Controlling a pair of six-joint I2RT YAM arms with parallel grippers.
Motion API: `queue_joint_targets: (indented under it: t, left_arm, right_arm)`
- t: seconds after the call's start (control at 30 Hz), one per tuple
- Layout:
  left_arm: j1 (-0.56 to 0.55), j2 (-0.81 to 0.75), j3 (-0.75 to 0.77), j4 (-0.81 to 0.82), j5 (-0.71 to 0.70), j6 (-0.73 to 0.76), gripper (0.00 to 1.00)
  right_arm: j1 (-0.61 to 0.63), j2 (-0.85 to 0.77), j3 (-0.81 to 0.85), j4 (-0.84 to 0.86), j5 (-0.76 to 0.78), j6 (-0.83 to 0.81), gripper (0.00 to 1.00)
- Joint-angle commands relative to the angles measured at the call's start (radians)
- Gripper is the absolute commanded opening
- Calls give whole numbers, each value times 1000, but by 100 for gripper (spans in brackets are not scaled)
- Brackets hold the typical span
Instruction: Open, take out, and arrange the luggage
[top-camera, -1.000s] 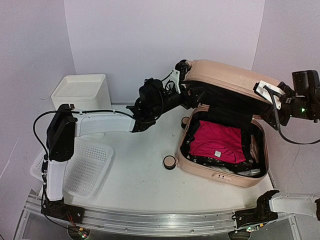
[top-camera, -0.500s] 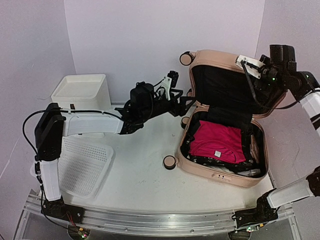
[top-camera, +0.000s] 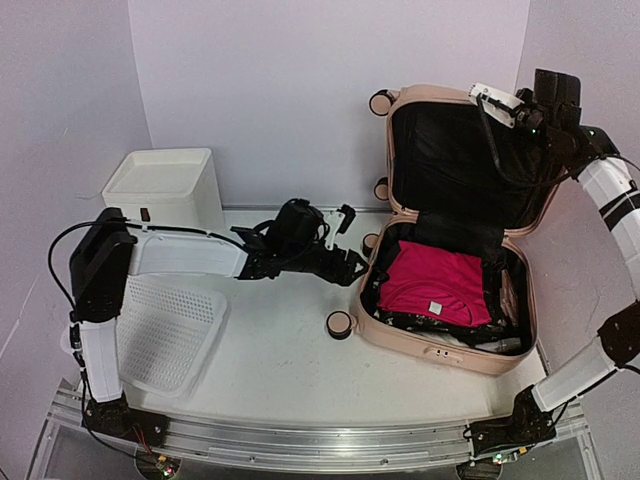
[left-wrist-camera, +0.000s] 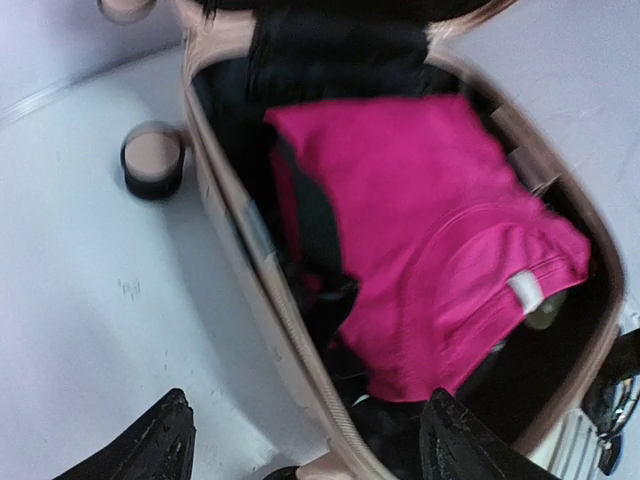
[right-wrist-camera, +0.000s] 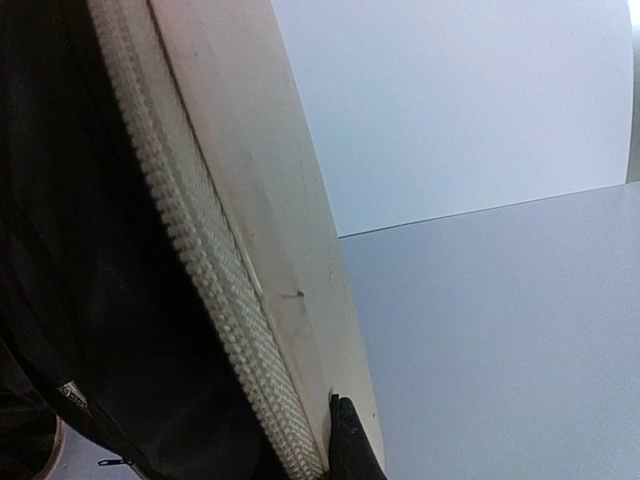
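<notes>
The luggage (top-camera: 440, 348) lies open on the right side of the table (top-camera: 270, 350), its pale pink lid (top-camera: 455, 92) upright toward the far wall. Black lining shows, and a magenta garment (left-wrist-camera: 420, 230) fills the lower half. The left gripper (left-wrist-camera: 308, 440) hangs wide open and empty over the left rim. The right gripper (top-camera: 495, 98) is closed on the lid's top edge, gripping it.

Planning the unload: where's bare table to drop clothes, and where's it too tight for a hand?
Bare table: the patch between the mesh basket, the luggage and the near rail. The basket floor is bare too. Tight: the left gripper, open beside the luggage's left wall; its base, packed under a pink shirt.
</notes>
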Motion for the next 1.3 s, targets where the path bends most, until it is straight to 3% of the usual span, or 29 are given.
queue_joint_targets:
  t: [0.0, 0.23, 0.4, 0.57, 0.9, 1.13, 1.27]
  left_arm:
    - [2, 113, 154, -210, -58, -50, 77]
    - [36, 202, 218, -258, -76, -133, 75]
    - [46, 220, 172, -223, -104, -225, 55]
    - [42, 214, 95, -155, -85, -285, 43]
    - [58, 234, 21, -16, -50, -431, 27]
    - [115, 354, 185, 21, 14, -499, 24]
    - [137, 427, 306, 24, 42, -495, 23]
  right_arm:
    - [-13, 91, -17, -177, -185, 100, 0]
    - [-54, 156, 72, -127, -383, 212, 0]
    - [-59, 253, 116, 10, -487, 248, 0]
    - [-63, 370, 214, 123, -562, 301, 0]
    - [-63, 704, 568, 321, -552, 479, 0]
    - [-64, 964, 859, 398, -482, 546, 0]
    - [-68, 1023, 875, 500, -440, 562, 0]
